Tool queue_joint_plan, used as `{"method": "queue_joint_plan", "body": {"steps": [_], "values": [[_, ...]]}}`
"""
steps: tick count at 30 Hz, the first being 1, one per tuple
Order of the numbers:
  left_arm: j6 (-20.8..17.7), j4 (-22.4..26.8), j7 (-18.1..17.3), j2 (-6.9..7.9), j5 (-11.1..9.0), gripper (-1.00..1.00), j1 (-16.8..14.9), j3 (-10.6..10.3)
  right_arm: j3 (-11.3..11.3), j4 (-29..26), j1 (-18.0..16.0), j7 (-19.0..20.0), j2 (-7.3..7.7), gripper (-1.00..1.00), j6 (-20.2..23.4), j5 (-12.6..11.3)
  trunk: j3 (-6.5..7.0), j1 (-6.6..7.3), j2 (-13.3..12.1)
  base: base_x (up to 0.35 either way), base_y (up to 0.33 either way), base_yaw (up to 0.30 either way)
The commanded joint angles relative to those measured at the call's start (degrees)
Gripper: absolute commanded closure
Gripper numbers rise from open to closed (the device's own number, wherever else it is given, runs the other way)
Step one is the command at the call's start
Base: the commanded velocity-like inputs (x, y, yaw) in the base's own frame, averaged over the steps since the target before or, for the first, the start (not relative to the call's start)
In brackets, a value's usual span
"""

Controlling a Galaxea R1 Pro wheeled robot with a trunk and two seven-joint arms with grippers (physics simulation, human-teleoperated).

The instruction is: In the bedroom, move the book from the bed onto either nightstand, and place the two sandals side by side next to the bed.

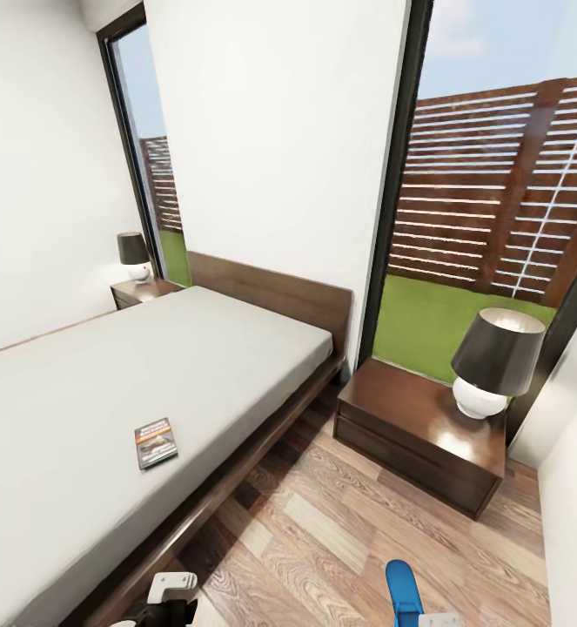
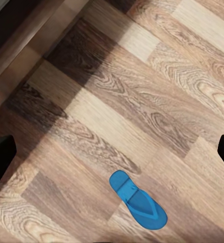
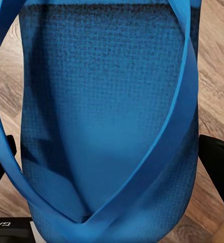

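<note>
The book (image 1: 156,441), dark with an orange band, lies flat on the grey mattress of the bed (image 1: 105,366) near its right edge. One blue sandal (image 3: 107,126) sits close up between the dark fingers of my right gripper (image 3: 107,162), which touch both of its long edges. The head view shows this sandal (image 1: 403,592) at the bottom, over the plank floor. A second blue sandal (image 2: 137,200) lies flat on the floor below my left gripper (image 2: 112,154), which is open and holds nothing. The near nightstand (image 1: 410,418) stands right of the bed.
A dark-shaded lamp (image 1: 495,361) takes up the right half of the near nightstand's top. A second nightstand (image 1: 140,292) with a lamp (image 1: 133,252) stands beyond the bed. The bed's wooden frame (image 1: 236,475) borders the floor strip. A white wall (image 1: 575,488) closes the right side.
</note>
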State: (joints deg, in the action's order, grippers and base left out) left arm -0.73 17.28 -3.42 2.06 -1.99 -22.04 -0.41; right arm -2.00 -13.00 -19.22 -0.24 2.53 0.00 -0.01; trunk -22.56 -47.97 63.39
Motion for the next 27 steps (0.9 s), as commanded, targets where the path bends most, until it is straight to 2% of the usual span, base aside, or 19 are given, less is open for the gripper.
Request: {"method": "queue_joint_plan", "body": {"steps": [1,27], "values": [[-0.1,0.0,-0.2,0.03,-0.2,-1.00,0.0,0.0,-0.2,0.0,0.0,0.0,0.02,1.00,0.0,0.0,-0.06,0.00,0.0,-0.012,0.000,0.000],[-0.1,0.0,-0.2,0.03,-0.2,-1.00,0.0,0.0,-0.2,0.0,0.0,0.0,0.10,1.00,0.0,0.0,-0.06,0.00,0.0,-0.002,0.000,0.000]]}}
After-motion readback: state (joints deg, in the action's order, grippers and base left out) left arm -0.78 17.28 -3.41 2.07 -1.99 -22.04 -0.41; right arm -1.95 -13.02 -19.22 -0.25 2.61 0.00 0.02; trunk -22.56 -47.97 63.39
